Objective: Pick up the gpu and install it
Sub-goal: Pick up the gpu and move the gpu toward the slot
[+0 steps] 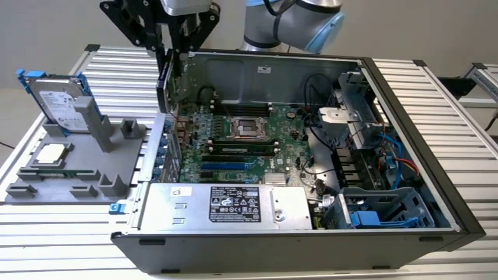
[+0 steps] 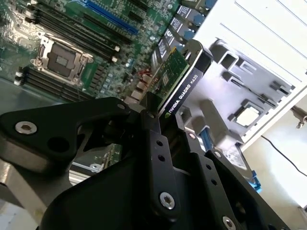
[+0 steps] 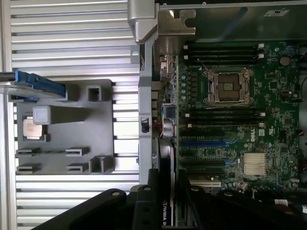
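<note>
**GPU held in the gripper above the rear edge of the open case**

The gpu [image 2: 178, 79] is pinched edge-on by the gripper [image 2: 165, 122], whose black fingers [image 2: 152, 129] are pressed against its two flat faces. In the second wrist view the green circuit-board face is seen on the side toward the motherboard [image 2: 72, 43], and the black face on the side toward the gray fixture [image 2: 240, 91].

In the exterior view the card [image 1: 165, 73] is seen as a thin dark strip hanging upright under the gripper. It is held in the air by the wall of the computer case [image 1: 420, 151] at the exterior view's left, between the fixture [image 1: 78, 169] and the motherboard [image 1: 241, 140]. It is not seated in any slot. The blue expansion slots [image 1: 225, 169] lie well apart from it, nearer the power supply [image 1: 225, 204].

The case lies on its side on the slatted worktop [image 1: 116, 64] with its interior exposed. The processor socket [image 1: 247, 127] sits near the middle of the board.

On the fixture, a silver hard drive in a blue frame [image 1: 60, 105] stands tilted in a slot at the far end. A square processor chip [image 1: 49, 154] lies flat in a recess nearer the camera. In the first wrist view the card [image 3: 164, 165] is seen edge-on, in line with the case's wall beside the board.
</note>
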